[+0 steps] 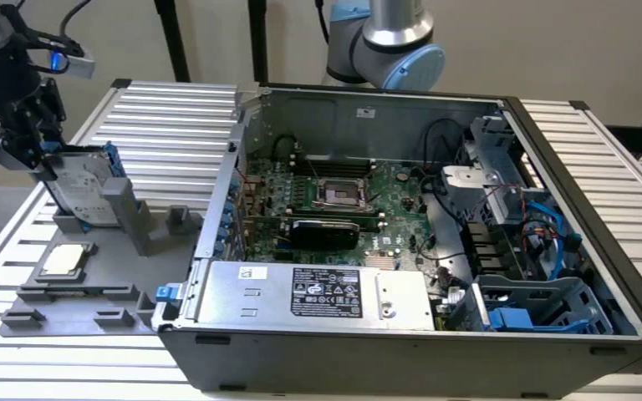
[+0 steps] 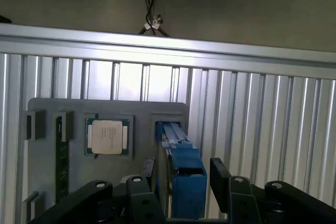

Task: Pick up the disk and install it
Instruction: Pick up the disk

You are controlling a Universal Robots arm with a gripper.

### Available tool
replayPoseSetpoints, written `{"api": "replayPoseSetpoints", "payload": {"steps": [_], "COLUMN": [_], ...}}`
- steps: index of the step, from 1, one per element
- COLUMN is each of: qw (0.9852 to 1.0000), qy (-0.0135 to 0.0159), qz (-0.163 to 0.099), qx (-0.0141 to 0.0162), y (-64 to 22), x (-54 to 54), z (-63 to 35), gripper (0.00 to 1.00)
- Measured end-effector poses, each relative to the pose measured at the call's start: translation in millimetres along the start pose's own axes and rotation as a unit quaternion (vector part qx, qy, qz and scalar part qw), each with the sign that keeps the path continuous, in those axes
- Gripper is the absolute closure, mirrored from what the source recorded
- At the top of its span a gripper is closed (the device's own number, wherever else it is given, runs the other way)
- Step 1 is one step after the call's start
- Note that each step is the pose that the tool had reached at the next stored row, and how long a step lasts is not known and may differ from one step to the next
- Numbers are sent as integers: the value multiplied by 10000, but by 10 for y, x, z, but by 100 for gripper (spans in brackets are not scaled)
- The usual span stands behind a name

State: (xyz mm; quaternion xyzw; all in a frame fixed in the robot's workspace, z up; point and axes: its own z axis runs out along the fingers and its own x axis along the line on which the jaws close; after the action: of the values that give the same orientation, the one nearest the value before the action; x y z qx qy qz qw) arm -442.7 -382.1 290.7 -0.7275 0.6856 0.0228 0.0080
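Where the ribbed aluminium tabletop [image 1: 154,104] carried the work, the largest item noted was an open computer case [image 1: 410,368], lid off, motherboard exposed. A silver power supply box [image 1: 310,292] was seen along its near wall, and a grey drive cage [image 1: 544,301] with blue parts in one corner.

On the exterior view's left of the case, a grey fixture tray [image 1: 76,309] was recorded. The disk [image 1: 84,196] was found standing on edge in a slot of that tray, blue carrier bracket uppermost in the wrist view. A square processor chip [image 1: 63,259] was seated in a pocket just beside it.

The end effector [image 2: 184,174] was held over the disk with jaws spread wide, one of the fingers [image 2: 219,174] on each side of the blue bracket. Nothing was gripped; contact with the bracket could not be settled.

Progress was judged early: the disk was not yet grasped or lifted, and the install was wholly outstanding.

Writing: white print was seen on the power supply's black label and markings on the chip, none legible. No brand could be read.
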Motion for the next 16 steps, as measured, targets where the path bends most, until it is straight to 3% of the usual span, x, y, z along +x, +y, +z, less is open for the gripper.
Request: {"api": "replayPoseSetpoints", "payload": {"steps": [16], "qw": [10000], "qy": [6], "qz": [7], "qx": [2], "y": [-13], "x": [-19], "z": [41], "gripper": [46]}}
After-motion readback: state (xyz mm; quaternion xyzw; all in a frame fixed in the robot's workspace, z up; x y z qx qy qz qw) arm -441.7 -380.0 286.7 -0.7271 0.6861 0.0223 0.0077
